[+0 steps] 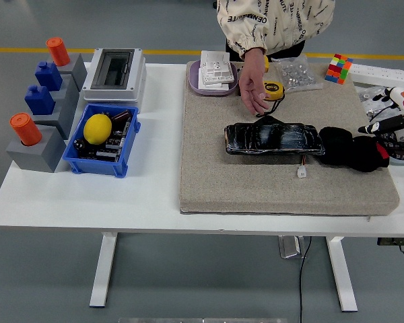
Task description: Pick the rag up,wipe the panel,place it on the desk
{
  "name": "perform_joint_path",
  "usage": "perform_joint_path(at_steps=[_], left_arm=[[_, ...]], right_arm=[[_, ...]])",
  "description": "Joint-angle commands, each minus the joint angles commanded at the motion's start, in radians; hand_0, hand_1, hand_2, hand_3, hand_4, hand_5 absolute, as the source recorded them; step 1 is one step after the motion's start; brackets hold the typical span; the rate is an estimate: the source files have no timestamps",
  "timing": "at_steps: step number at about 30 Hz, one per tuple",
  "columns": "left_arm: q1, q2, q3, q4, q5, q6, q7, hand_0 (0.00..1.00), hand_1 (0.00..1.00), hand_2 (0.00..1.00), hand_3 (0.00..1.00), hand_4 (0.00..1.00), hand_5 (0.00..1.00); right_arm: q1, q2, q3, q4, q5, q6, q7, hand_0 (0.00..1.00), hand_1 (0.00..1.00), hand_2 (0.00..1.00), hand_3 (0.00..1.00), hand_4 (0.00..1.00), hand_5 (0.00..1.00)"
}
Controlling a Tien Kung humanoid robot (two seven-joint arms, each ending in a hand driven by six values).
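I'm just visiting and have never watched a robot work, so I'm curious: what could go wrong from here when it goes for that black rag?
1. A person's hand is at the yellow tape measure, just behind the black panel; a wiping arm could bump it.
2. The black rag lies right against the panel's end, black on black, so the right hand might catch the panel too.
3. A small white connector on a wire lies by the panel and could snag.

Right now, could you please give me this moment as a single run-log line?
rag: on mat, right of panel | right hand: at right edge, off rag | person's hand: by tape measure | wipe: not started
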Motion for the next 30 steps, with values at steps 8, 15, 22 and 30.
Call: perform_joint_path(at_steps=[8,15,22,30], left_arm=[[0.0,-0.001,-0.002,0.0,-0.001,0.0,0.0,0.725,0.716,0.767,0.625,0.692,0.582],[-0.002,-0.002,-0.002,0.0,-0.001,0.0,-0.001,0.723,0.716,0.767,0.625,0.692,0.581],[-0.004,-0.002,-0.001,0.0,-0.004,0.0,0.0,0.723,0.716,0.767,0.625,0.692,0.582],[-0.006,-0.003,0.0,0.0,-0.007,0.0,0.0,0.725,0.716,0.767,0.625,0.692,0.583]], right_arm=[[-0.019,0.011,0.02,0.008,-0.007,-0.042,-0.005,0.752,0.711,0.807,0.808,0.998,0.553],[-0.039,0.013,0.021,0.03,-0.011,-0.085,-0.015,0.749,0.709,0.802,0.801,0.998,0.553],[-0.056,0.007,0.014,0.052,-0.013,-0.123,-0.013,0.743,0.704,0.798,0.8,0.998,0.552],[-0.089,0.003,0.012,0.075,0.0,-0.191,0.023,0.738,0.702,0.792,0.798,0.998,0.552]])
